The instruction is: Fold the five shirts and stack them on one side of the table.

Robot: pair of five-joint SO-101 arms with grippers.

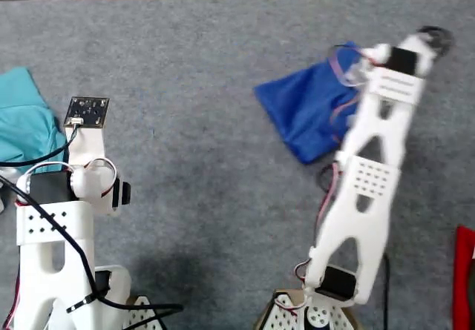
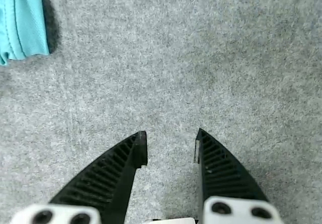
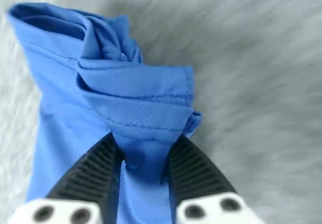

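Shirts: 2; blue shirt [image 1: 308,115] upper right of high view, teal shirt [image 1: 22,119] left edge.
Red cloth [image 1: 465,278]: 1, lower right edge.
Left hand [image 2: 171,146]: parted, empty, above counter [image 2: 201,58].
Right hand [image 3: 143,151]: clamped on blue shirt.

no readable text, no labels, numbers or signs anywhere

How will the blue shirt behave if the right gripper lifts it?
The blue shirt looks thin and creased, so it would probably hang limp and unfold under the right gripper. It seems light for its size. Only a small fold sits between the jaws, so it might slip out.
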